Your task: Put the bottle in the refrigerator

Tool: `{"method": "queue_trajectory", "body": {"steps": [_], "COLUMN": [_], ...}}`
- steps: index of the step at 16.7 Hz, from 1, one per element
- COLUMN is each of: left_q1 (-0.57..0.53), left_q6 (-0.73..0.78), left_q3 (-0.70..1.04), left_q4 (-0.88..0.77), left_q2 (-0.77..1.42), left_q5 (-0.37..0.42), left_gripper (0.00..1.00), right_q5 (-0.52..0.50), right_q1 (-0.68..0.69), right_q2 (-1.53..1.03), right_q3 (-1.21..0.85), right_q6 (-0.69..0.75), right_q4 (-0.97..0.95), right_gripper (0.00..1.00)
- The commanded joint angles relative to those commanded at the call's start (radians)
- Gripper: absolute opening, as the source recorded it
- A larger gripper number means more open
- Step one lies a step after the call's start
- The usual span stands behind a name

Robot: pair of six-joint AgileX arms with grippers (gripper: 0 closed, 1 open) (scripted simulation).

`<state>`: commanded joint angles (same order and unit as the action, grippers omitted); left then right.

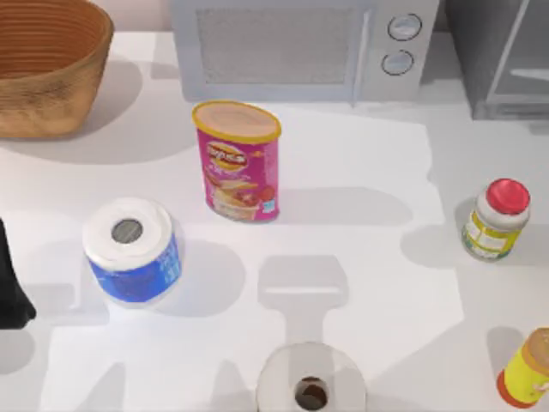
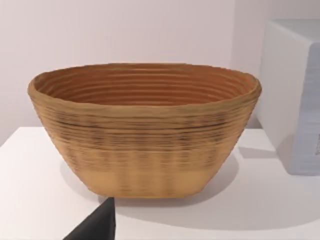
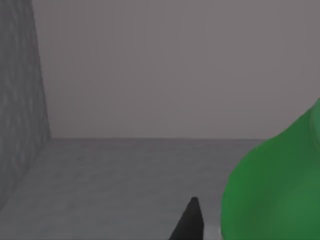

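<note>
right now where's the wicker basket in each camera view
Top view: basket at the table's far left corner, left of the microwave.
Left wrist view: basket straight ahead, close, on the white table.
Right wrist view: green bottle before grey walls.
Shared landmark: the microwave, beside the basket in top and left wrist views.

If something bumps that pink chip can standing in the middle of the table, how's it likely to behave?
The chip can stands upright, tall against its narrow base, so a push near its top would probably tip it rather than slide it. It is oval, so once on its side it would likely rock or settle on a broad face rather than roll. Its printed wall looks smooth, perhaps a little slippery in a grip, and it is probably light for its size.
</note>
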<state>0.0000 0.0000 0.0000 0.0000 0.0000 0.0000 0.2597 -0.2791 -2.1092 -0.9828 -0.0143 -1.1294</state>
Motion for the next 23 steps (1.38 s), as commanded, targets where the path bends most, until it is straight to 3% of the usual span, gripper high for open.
{"method": "queue_trajectory", "body": {"steps": [6,17,23], "left_q1": [0.000,0.000,0.000], "left_q6": [0.000,0.000,0.000], "left_q3": [0.000,0.000,0.000], "left_q4": [0.000,0.000,0.000], "left_q2": [0.000,0.000,0.000], "left_q5": [0.000,0.000,0.000], "left_gripper": [1.00,1.00,1.00], "right_q5": [-0.002,-0.045,-0.054], "right_q1": [0.011,0.051,0.054], "right_q2": [-0.032,-0.251,-0.265], "right_q3": [-0.027,-0.467,-0.503], "right_q6": [0.001,0.002,0.001], "right_q4": [0.027,0.223,0.245], "right_gripper": [0.01,0.01,0.01]}}
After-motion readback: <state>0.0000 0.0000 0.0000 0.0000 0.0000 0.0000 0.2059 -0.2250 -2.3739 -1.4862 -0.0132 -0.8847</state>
